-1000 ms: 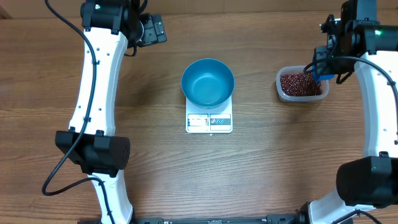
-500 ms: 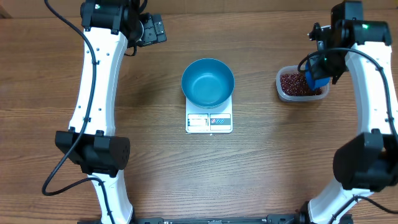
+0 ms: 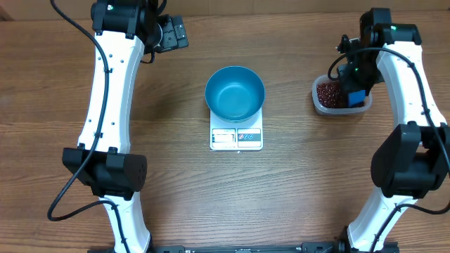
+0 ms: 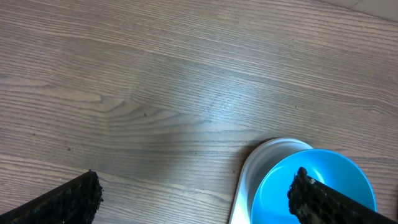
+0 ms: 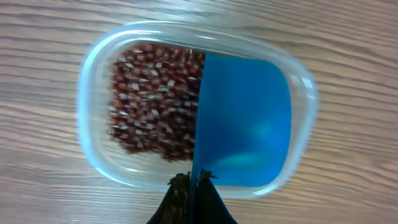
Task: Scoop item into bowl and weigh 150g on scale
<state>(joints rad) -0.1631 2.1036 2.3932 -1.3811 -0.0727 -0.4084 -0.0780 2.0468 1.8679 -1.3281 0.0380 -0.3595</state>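
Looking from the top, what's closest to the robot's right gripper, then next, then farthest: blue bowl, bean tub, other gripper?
1. bean tub, far right, directly beneath it.
2. blue bowl, in the middle.
3. left gripper, top left.

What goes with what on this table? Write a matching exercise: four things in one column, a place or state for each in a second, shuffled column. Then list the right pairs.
Things
1. round blue bowl
2. flat white square scale
3. small dark red-brown beans
4. small blue plastic scoop

Places or states
A. lying loose in the clear plastic tub
B. under the bowl, display facing the table's front edge
C. empty, sitting on the scale
D. over one end of the tub, beside the beans

Pairs: 1-C, 2-B, 3-A, 4-D
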